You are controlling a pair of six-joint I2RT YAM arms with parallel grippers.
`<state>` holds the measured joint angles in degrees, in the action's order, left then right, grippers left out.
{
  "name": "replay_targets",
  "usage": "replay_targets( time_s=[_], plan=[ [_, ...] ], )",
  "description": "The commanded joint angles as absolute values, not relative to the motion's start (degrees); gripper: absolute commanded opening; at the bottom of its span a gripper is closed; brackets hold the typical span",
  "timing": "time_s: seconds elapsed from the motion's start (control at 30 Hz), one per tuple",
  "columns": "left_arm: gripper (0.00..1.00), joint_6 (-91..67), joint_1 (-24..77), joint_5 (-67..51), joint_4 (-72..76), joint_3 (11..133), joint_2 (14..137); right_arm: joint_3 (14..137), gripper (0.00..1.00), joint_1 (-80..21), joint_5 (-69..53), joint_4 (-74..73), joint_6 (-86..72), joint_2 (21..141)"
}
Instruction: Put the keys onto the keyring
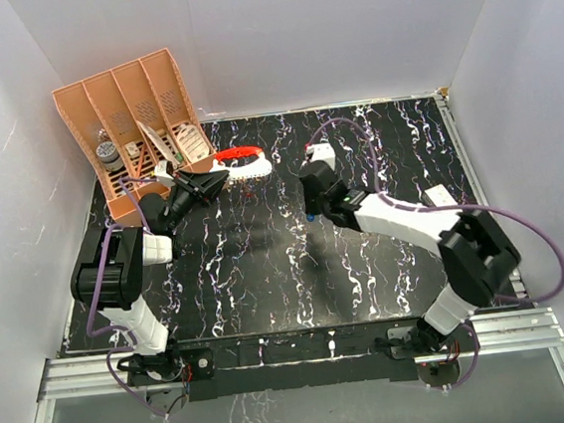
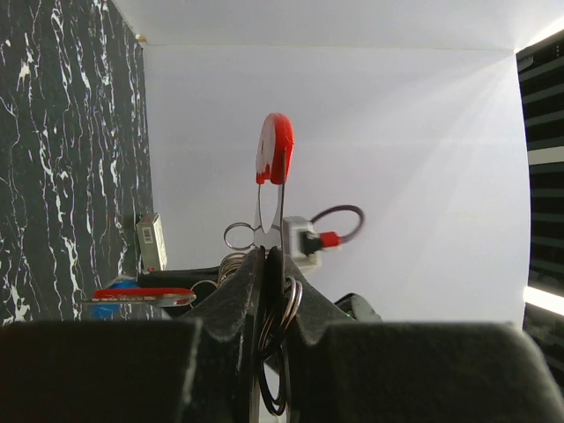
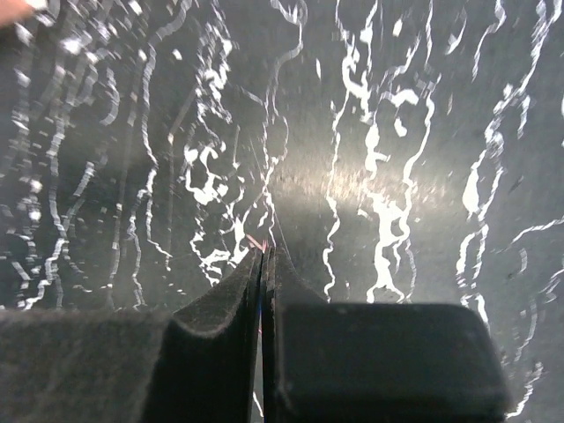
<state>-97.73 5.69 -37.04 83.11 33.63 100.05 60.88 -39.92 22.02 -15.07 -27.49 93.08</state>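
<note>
Left end effector (image 2: 267, 254) and right end effector (image 3: 263, 254), each with jaws tight together.

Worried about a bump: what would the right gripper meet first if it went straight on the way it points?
The black marbled table, right past the shut right gripper in its wrist view; how near is hard to judge.

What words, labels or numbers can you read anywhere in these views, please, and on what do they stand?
Nothing is legible.
White card in the orange rack: dark print, too small to read.
Grey cylinder in the rack: label blurred.
Small white block at the right: any print too small to tell.
</note>
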Motion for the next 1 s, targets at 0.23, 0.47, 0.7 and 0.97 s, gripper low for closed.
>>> replay_targets(
  time_s=[0.23, 0.47, 0.7, 0.97],
  plan=[
    [0.00, -98.2, 5.3, -37.4, 94.7, 33.6, 96.7, 51.4, 0.00, -31.7, 1.8, 3.5, -8.7, 77.2],
    [0.00, -94.0, 5.3, -37.3, 87.7, 33.8, 91.3, 46.7, 0.00, -31.1, -9.4, 11.5, -4.8, 74.6],
    [0.00, -93.2, 5.3, -37.1, 86.0, 33.7, 90.0, 42.8, 0.00, -30.6, -17.1, 18.5, -2.8, 73.3],
    [0.00, -92.7, 5.3, -36.6, 84.9, 33.8, 89.9, 40.4, 0.00, -29.1, -28.3, 27.3, -2.4, 73.5]
  ],
)
